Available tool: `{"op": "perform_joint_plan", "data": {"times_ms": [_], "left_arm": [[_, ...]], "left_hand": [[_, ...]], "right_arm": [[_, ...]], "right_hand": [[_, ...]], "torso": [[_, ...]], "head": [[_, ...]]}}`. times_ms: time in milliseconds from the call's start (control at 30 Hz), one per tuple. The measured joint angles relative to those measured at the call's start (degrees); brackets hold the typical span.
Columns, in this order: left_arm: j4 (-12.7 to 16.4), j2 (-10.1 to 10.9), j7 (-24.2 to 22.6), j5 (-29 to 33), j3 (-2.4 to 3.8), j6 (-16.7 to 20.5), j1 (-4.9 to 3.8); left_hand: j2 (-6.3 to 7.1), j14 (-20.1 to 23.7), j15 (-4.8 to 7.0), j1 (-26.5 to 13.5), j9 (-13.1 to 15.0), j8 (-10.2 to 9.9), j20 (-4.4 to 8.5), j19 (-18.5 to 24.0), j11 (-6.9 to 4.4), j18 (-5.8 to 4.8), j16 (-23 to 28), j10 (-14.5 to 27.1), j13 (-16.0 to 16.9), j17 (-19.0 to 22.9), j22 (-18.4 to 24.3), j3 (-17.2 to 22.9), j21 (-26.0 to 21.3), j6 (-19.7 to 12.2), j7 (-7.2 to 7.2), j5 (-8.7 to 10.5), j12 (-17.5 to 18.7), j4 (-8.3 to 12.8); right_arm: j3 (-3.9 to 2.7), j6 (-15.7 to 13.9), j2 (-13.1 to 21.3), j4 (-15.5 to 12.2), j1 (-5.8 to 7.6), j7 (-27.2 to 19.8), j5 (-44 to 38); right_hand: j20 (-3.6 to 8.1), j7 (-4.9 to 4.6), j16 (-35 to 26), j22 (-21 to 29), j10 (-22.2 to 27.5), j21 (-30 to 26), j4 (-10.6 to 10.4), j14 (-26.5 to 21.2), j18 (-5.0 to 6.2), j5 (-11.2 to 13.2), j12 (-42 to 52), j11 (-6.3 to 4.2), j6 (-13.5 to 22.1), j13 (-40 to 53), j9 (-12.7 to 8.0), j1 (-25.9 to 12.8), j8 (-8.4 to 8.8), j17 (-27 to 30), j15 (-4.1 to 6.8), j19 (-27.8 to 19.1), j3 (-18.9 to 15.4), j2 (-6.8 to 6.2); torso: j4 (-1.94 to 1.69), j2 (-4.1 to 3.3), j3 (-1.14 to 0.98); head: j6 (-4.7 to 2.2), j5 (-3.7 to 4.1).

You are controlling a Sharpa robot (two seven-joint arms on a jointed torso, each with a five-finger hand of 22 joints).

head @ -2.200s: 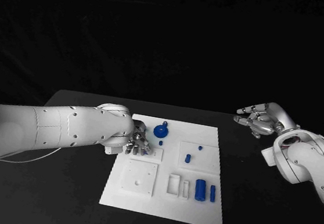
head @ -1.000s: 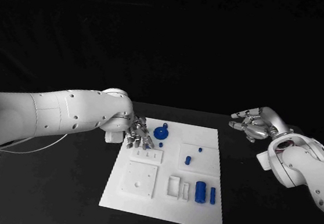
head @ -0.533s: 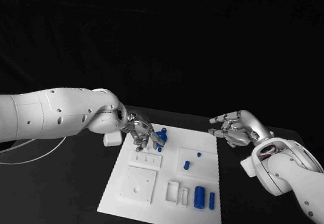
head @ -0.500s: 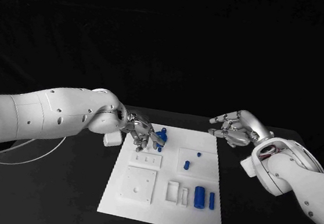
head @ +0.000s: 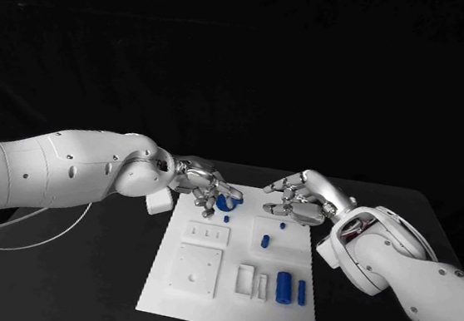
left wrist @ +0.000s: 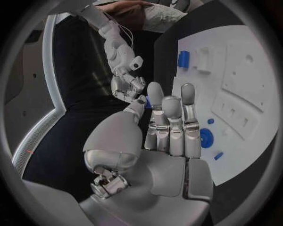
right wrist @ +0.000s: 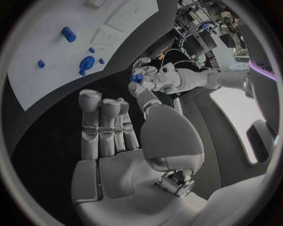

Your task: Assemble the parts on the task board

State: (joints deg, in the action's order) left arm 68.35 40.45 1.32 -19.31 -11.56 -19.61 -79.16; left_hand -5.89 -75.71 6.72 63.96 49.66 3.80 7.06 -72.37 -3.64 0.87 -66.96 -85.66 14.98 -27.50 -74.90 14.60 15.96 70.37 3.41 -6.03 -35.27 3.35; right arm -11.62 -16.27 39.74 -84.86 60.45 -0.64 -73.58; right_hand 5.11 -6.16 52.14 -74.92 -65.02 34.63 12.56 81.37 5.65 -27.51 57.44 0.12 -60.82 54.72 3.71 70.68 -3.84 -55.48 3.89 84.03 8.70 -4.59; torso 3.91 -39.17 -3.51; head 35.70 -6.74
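Black table [head: 91, 271]: right wrist view reveals left robot hand [right wrist: 143, 76] pinching blue part [right wrist: 137, 78]; right robot hand [head: 298, 199] empty, fingers apart.

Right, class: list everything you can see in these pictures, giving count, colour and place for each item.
table: one, black, under everything.
task board: one, white, middle of the table.
round part: one, blue, on the board's far end.
small studs: two, blue, on the board near the round part.
capsule part: one, blue, mid-board.
cylinders: two, blue, one thick and one thin, side by side on the board's near right.
small held part: one, blue, pinched in the left hand.
left hand: silver, over the board's far left.
right hand: silver, holds nothing, over the board's far right.
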Motion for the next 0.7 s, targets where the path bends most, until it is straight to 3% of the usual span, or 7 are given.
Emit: {"op": "perform_joint_plan", "data": {"times_ms": [133,400,700], "left_arm": [[0.1,0.1,-1.2,1.1,-0.03,-1.0,0.06],[0.4,0.2,-2.7,2.3,-0.06,-2.7,0.19],[0.6,0.2,-3.2,2.7,-0.07,-4.0,0.24]], "left_hand": [[0.00,0.1,-0.07,0.0,-0.1,0.0,0.00,0.0,0.00,0.00,0.0,0.0,0.0,0.0,0.0,0.0,-0.2,0.1,0.10,-0.01,0.0,0.0],[0.00,0.1,-0.09,0.0,-0.3,-0.1,-0.21,0.2,0.01,0.00,0.0,0.0,0.1,-0.1,0.0,-0.2,-0.2,0.1,0.12,0.00,0.0,0.3],[0.00,0.1,-0.11,0.0,-0.3,0.1,0.01,0.4,0.01,0.00,0.0,0.0,0.2,-0.1,0.0,-0.2,-0.2,0.2,0.17,0.02,0.0,0.3]], "right_arm": [[0.40,0.2,-0.5,-0.6,-0.26,-0.1,-0.4],[0.57,-0.5,-0.9,-1.5,-0.48,-0.5,-0.6],[0.59,-1.2,-1.1,-1.9,-0.57,-0.8,0.0]], "right_hand": [[0.00,0.00,0.0,0.0,0.0,-0.1,-0.2,-0.1,0.00,1.1,0.0,0.00,0.0,0.1,0.0,0.2,0.00,0.0,-0.15,0.0,-0.9,0.23],[0.00,-0.01,0.0,0.0,0.0,-0.1,-0.8,-0.1,-0.01,1.5,0.0,0.00,0.4,0.3,0.0,0.4,0.00,-0.1,-0.15,0.0,-1.7,0.45],[0.00,-0.01,0.0,0.0,0.0,0.1,-1.4,-0.1,-0.01,2.4,0.0,0.00,0.4,0.3,0.0,0.0,0.00,-0.1,-0.15,0.0,-2.3,0.85]], "torso": [[0.02,-0.02,-0.04],[0.01,-0.03,-0.08],[0.05,-0.04,-0.05]], "head": [[-0.47,0.16],[-0.94,0.33],[-0.86,0.27]]}}
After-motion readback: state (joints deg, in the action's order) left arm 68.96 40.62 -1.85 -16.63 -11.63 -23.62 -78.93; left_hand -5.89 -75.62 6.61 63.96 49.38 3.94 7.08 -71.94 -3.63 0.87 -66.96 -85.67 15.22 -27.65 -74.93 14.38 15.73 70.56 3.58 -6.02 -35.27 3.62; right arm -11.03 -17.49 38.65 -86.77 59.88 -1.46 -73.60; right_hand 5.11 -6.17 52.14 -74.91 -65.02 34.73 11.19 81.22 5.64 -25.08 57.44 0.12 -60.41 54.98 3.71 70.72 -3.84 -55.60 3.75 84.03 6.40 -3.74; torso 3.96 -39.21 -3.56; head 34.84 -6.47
